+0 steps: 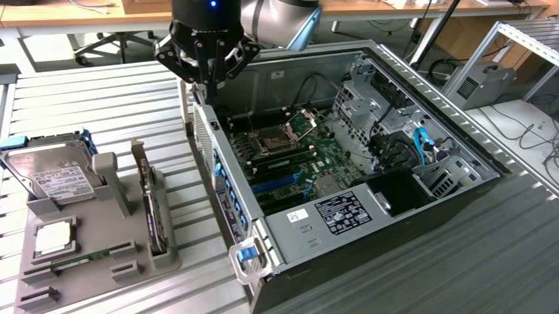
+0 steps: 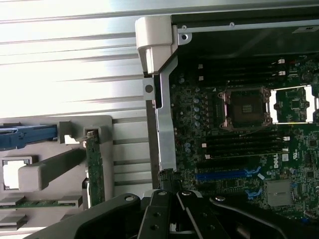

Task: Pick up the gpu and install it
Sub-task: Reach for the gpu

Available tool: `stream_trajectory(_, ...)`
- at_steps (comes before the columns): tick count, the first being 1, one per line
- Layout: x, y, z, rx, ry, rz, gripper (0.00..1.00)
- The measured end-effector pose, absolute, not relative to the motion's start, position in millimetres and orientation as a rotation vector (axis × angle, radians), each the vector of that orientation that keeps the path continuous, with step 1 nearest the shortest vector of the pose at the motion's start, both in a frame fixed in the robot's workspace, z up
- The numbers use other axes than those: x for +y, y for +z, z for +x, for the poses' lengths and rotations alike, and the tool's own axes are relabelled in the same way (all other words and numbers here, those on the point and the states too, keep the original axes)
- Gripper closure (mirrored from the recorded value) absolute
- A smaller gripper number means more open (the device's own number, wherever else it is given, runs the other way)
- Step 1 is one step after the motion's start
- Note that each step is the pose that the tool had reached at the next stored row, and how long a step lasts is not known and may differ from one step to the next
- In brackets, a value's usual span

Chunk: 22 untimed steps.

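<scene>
A black multi-link gripper [image 1: 209, 97] on the grey robot arm hangs over the open black and silver computer case [image 1: 288, 222]. It is above the top edge of the case wall on the exterior view's left, toward the end of that wall farthest from the blue latch handle [image 1: 249, 254]. Its fingers [image 2: 160, 211] are pressed together with nothing between them.

The gpu [image 1: 156, 216], a slim green circuit card with a silver metal bracket at one end, is outside the case. It stands on edge in a slot of the grey moulded holder [image 1: 105, 216], which lies on the slatted metal worktop [image 1: 105, 111] just beside the case on the exterior view's left. In the wrist view the card's green edge [image 2: 94, 172] rises from the same holder, apart from the gripper [image 2: 172, 199] and separated from the case interior by the case wall.

Further from the case on the holder are a silver hard drive with a white label [image 1: 48, 173] propped up in blue rails, a square silver processor chip [image 1: 52, 239], and a narrow green memory stick [image 1: 83, 260] standing on its long edge.

Inside the case the green motherboard [image 2: 239, 149] is exposed, with an open processor socket [image 2: 246, 107] and blue expansion slots [image 2: 227, 175] below it toward the gripper. No card sits in those slots.
</scene>
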<state>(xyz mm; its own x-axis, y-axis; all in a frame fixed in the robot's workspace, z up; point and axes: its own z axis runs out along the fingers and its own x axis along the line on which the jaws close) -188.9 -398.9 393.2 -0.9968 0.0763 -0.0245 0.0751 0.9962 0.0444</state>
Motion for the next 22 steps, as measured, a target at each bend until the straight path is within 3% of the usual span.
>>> stream_trajectory(22, -398.9, 393.1, -197.2, 3.112, 0.068, 0.118, 0.89)
